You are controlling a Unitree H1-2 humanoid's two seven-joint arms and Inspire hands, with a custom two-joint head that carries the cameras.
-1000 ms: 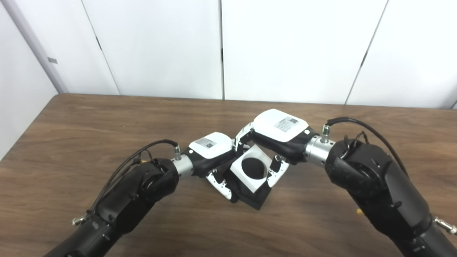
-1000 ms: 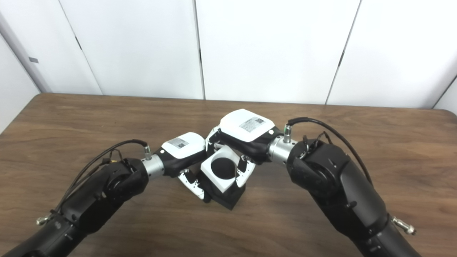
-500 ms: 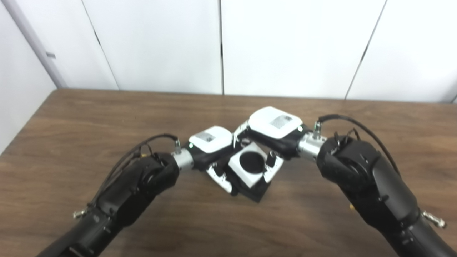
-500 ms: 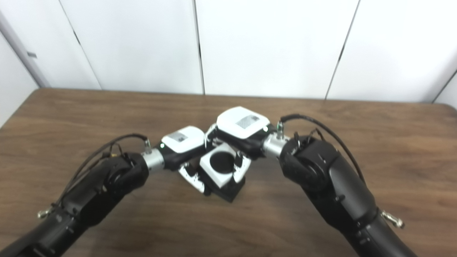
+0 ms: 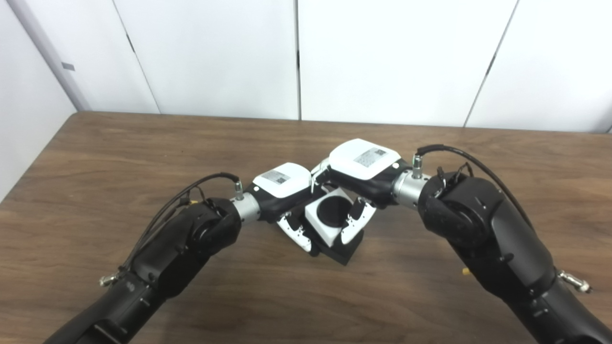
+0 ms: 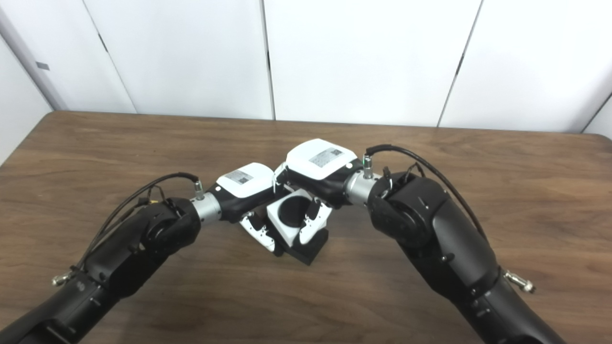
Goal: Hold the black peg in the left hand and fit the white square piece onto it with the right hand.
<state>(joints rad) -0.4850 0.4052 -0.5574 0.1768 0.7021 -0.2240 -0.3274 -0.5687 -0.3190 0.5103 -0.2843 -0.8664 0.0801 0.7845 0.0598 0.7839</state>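
Observation:
The black peg piece (image 5: 343, 248) has a square black base and sits tilted at the table's middle. My left hand (image 5: 286, 188) is shut on its left side, fingers (image 5: 292, 233) on its near and far sides. The white square piece (image 5: 326, 223) sits on the peg, whose round black top (image 5: 333, 212) fills its hole. My right hand (image 5: 363, 165) is shut on the white piece from above and the right, with fingers (image 5: 353, 227) down its right face. The same group shows in the right eye view, with the white piece (image 6: 287, 223) between both hands.
The brown wooden table (image 5: 119, 153) stretches around the hands. White wall panels (image 5: 382, 57) stand behind its far edge. Both forearms come in from the bottom corners, and black cables loop over each wrist.
The camera has shifted. The white piece sits lower on the peg, closer to the black base, and my right hand has come down and left with it. My left hand keeps its hold.

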